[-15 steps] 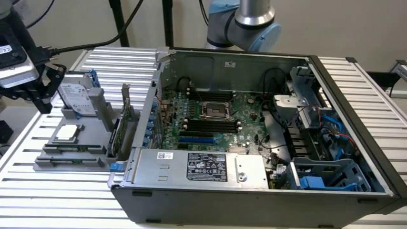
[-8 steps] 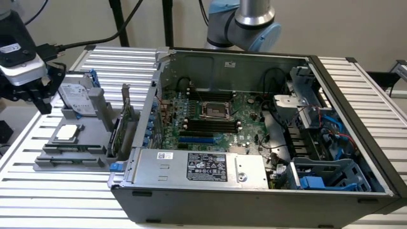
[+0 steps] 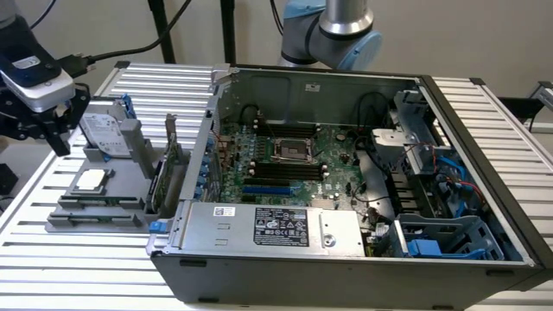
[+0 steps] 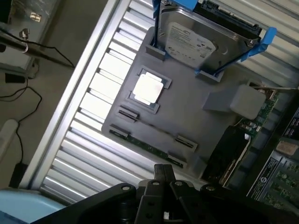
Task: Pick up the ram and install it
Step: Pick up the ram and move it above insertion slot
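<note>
The ram (image 4: 145,145) is a thin green stick lying in the outer slot of a grey parts holder (image 4: 187,109), past the square silver processor chip (image 4: 148,88). My gripper (image 4: 163,171) hovers above the holder's edge close to the ram, fingers together and holding nothing. From the exterior view my gripper (image 3: 59,146) hangs over the holder (image 3: 95,210) at that view's left, well above it. The open computer case (image 3: 346,253) shows the motherboard with black memory slots (image 3: 285,170).
The holder also carries a hard drive (image 4: 196,39) in a blue frame and an upright expansion card (image 3: 168,170). A power supply (image 3: 268,227) sits at the case's front. The case's left wall (image 3: 201,155) rises between the holder and the motherboard. Cables trail on the floor (image 4: 28,102).
</note>
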`<state>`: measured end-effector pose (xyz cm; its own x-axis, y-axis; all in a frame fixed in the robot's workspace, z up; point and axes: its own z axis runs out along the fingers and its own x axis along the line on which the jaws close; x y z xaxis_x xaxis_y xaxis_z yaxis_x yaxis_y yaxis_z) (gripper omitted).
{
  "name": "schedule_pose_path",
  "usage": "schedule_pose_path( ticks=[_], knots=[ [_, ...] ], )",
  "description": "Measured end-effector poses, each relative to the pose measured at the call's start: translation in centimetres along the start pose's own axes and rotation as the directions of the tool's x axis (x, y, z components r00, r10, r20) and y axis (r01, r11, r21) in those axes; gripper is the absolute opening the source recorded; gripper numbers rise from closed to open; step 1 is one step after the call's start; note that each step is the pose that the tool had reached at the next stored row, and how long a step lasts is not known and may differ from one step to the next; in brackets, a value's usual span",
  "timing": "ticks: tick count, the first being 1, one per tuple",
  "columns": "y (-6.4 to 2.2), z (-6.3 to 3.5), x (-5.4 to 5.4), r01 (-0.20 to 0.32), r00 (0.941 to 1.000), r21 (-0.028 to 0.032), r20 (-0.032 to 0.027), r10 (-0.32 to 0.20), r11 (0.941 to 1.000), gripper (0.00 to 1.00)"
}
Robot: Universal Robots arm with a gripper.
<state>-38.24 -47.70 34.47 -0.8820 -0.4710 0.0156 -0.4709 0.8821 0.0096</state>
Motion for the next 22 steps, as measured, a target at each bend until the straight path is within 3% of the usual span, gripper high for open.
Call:
schedule_pose_path(
  ticks=[5, 11, 16, 22],
  knots=[
    [0.0, 0.1, 0.0, 0.091, 0.9959, 0.0014, -0.0009, -0.091, 0.9959, 0.11],
    [0.0, 0.23, 0.0, 0.199, 0.9801, 0.0029, -0.0022, -0.199, 0.9801, 0.11],
    [0.0, 0.37, -0.01, 0.287, 0.958, 0.004, -0.0033, -0.287, 0.958, 0.11],
    [-0.01, 0.58, -0.01, 0.39, 0.9206, 0.0053, -0.0049, -0.39, 0.9206, 0.11]
  ],
)
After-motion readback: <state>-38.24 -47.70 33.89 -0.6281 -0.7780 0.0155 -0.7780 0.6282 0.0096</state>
